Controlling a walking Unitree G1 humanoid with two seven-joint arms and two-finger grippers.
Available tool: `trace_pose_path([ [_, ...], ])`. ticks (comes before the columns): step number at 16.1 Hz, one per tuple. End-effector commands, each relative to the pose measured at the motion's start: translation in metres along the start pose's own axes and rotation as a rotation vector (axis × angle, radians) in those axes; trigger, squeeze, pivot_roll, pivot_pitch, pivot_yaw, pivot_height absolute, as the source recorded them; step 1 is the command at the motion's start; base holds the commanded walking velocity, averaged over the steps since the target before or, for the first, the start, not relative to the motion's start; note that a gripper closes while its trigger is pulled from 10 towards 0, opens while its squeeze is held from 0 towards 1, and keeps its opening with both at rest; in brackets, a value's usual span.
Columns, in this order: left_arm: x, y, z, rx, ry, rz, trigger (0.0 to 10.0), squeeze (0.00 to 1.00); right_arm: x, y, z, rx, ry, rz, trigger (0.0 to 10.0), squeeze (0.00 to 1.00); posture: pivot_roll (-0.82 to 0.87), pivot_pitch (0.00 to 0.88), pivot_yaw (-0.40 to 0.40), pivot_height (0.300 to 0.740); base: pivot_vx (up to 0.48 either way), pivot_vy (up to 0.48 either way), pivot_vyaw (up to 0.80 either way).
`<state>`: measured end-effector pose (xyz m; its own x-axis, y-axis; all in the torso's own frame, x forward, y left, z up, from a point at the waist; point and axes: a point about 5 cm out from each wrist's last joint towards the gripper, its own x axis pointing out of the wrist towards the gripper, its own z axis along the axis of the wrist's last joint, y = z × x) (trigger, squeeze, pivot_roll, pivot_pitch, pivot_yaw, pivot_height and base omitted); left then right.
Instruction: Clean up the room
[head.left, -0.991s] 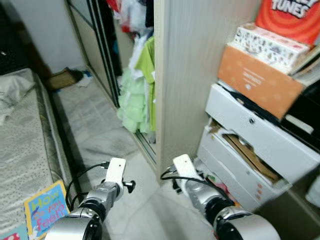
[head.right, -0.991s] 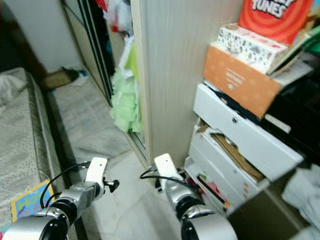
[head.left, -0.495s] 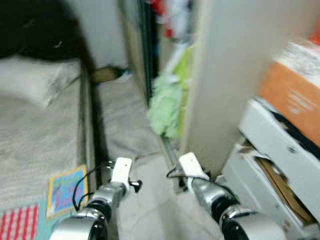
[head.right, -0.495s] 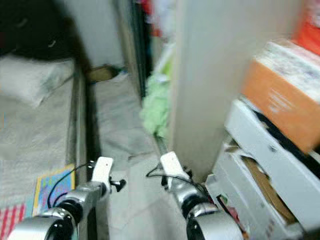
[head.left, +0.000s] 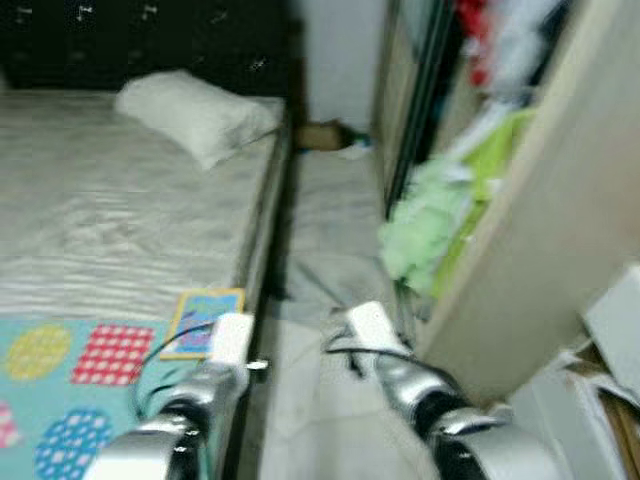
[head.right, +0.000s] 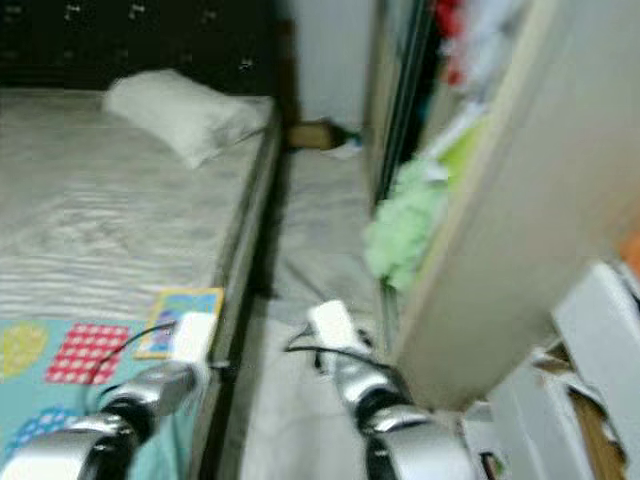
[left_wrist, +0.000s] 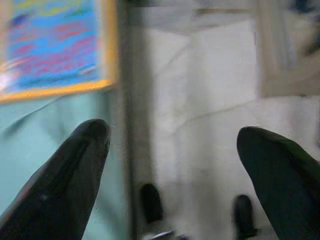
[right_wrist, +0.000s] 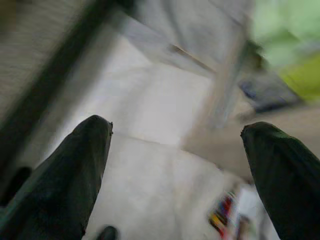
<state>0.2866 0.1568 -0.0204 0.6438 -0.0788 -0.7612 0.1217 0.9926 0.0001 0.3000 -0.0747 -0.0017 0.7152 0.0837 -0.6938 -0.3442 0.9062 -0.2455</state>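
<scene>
While both my arms hang low in front of me, the children's book (head.left: 205, 322) lies flat near the edge of the bed (head.left: 120, 230), w/ a yellow border and blue cover, just beside my left arm. In the left wrist view the same book (left_wrist: 52, 47) rests on a teal sheet, next to the pale floor (left_wrist: 200, 125).

My left gripper (left_wrist: 172, 165) is spread wide, fingers (left_wrist: 65, 185) well apart and holding nothing; it points down at the bed edge and the floor. My right gripper (right_wrist: 175, 170) is also spread wide and empty, over the pale floor tiles, w/ something green at the far side of that view.

On the bed, a teal cover (head.left: 60, 400) w/ round coloured patches lies near me, and a white pillow (head.left: 195, 115) lies at the far end against a dark headboard. A narrow strip of floor runs between bed and wardrobe (head.left: 540, 230). Light green clothes (head.left: 430, 230) hang out of the open wardrobe, approx. halfway along. A brownish thing (head.left: 322, 135) sits on the floor at the far wall; too blurred to tell what. White drawers (head.right: 590, 340) stand at my right.
</scene>
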Motion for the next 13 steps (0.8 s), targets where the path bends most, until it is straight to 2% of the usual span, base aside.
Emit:
trace_pose_path([
  [1,0.0009,-0.0086,0.0062,0.005,-0.017,-0.015,10.0,0.0,0.0005,-0.0077,0.0003,-0.005,0.002,-0.014,10.0,0.0,-0.11,0.0,-0.007,0.74,0.0,0.0,0.8],
  [4,0.0009,-0.0089,0.0068,0.003,-0.018,-0.016,10.0,0.0,0.0006,-0.0082,0.0006,-0.006,0.0,-0.013,10.0,0.0,-0.11,0.0,-0.008,0.74,0.0,0.0,0.8],
  [7,0.0009,-0.0092,0.0073,0.003,-0.019,-0.016,10.0,0.0,0.0006,-0.009,0.0022,0.026,-0.011,-0.015,10.0,0.0,-0.11,0.0,-0.01,0.74,0.0,0.0,0.0],
  [9,0.0009,-0.0094,0.0079,0.003,-0.02,-0.015,10.0,0.0,0.0006,-0.0098,0.0047,-0.006,-0.022,-0.008,10.0,0.0,-0.11,0.0,-0.01,0.74,0.0,0.0,0.0],
  [10,0.0009,-0.0095,0.0081,0.003,-0.021,-0.015,10.0,0.0,0.0005,-0.0086,0.0055,-0.03,-0.029,-0.003,10.0,0.0,-0.11,0.0,-0.01,0.74,0.0,0.0,0.8],
  [13,0.0009,-0.0095,0.0084,0.003,-0.022,-0.015,10.0,0.0,0.0005,-0.0083,0.0054,-0.022,-0.027,-0.003,10.0,0.0,-0.11,0.0,-0.01,0.74,0.0,0.0,0.8],
])
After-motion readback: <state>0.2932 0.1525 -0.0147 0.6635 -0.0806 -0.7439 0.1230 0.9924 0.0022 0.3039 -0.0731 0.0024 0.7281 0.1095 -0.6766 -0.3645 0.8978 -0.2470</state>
